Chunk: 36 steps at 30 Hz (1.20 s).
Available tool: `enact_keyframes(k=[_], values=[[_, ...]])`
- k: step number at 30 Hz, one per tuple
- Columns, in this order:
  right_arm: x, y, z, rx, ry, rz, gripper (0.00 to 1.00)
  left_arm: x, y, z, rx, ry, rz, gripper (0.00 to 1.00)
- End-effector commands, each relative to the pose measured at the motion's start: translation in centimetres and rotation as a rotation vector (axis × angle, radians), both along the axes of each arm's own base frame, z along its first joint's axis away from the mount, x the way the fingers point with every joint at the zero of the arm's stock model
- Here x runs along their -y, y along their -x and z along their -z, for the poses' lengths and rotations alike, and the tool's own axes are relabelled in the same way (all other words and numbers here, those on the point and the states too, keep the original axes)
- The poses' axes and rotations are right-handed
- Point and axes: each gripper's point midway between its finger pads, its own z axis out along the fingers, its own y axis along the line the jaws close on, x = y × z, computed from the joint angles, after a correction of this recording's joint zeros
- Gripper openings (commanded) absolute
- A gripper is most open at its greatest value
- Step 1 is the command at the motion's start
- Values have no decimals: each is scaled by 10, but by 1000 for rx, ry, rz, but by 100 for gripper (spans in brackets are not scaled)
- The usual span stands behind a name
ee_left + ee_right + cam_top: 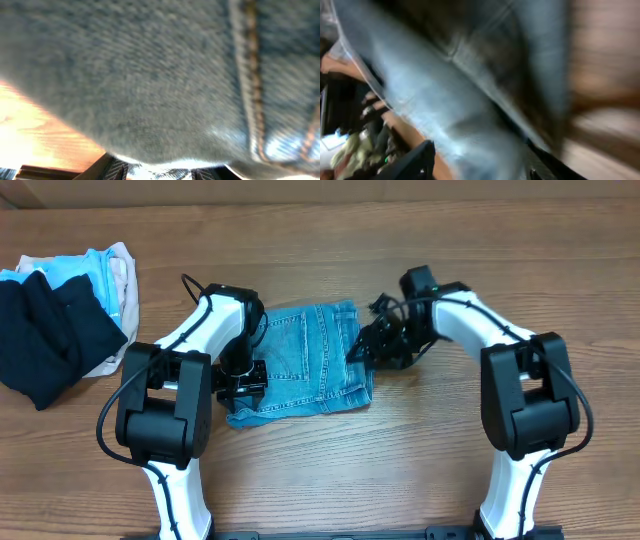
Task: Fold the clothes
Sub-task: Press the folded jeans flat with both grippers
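The light blue denim jeans lie folded into a small rectangle at mid-table, stitching showing on top. My left gripper is down on their left edge. In the left wrist view, denim fills the frame and bulges between the two fingers, which are part open. My right gripper is at the jeans' right edge. In the blurred right wrist view, denim runs down between its fingers, which are part open. The left fingertips are hidden by cloth.
A heap of other garments sits at the far left: a black one over small light blue and beige pieces. Bare wooden table surrounds the jeans.
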Motion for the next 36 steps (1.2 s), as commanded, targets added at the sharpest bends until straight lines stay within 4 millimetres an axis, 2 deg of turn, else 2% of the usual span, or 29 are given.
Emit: enact_keyframes(k=[1, 4, 6, 7, 8, 10, 13, 17, 21, 24, 27, 31, 35, 36], values=[[46, -47, -16, 119, 170, 73, 62, -2, -25, -30, 131, -2, 7, 43], [55, -64, -62, 207, 202, 63, 63, -1, -52, -67, 296, 8, 20, 45], [57, -68, -98, 253, 204, 62, 63, -2, -77, -96, 437, 6, 43, 50], [57, -68, -114, 270, 200, 62, 63, -2, -90, -110, 511, 6, 55, 61], [56, -66, -126, 278, 199, 61, 63, -1, -100, -120, 566, 10, 69, 66], [52, -56, -141, 273, 198, 47, 63, 4, -125, -138, 689, 34, 113, 72], [40, -30, -142, 201, 207, 0, 63, 12, -161, -150, 831, 70, 154, 74], [20, 2, -129, 107, 224, -80, 63, 15, -189, -131, 869, 99, 184, 73], [-3, 29, -112, 55, 236, -168, 64, 17, -198, -83, 787, 138, 193, 73], [-19, 51, -97, 17, 248, -234, 64, 13, -194, -47, 701, 130, 190, 73], [-28, 70, -81, -15, 259, -283, 67, 8, -186, -20, 623, 122, 180, 73], [-31, 83, -52, -35, 267, -311, 69, -5, -172, -3, 540, 102, 161, 73], [-27, 91, -23, -51, 273, -314, 69, -14, -153, 1, 454, 93, 143, 72], [-25, 94, -17, -60, 277, -318, 69, -15, -145, 1, 425, 92, 139, 68]])
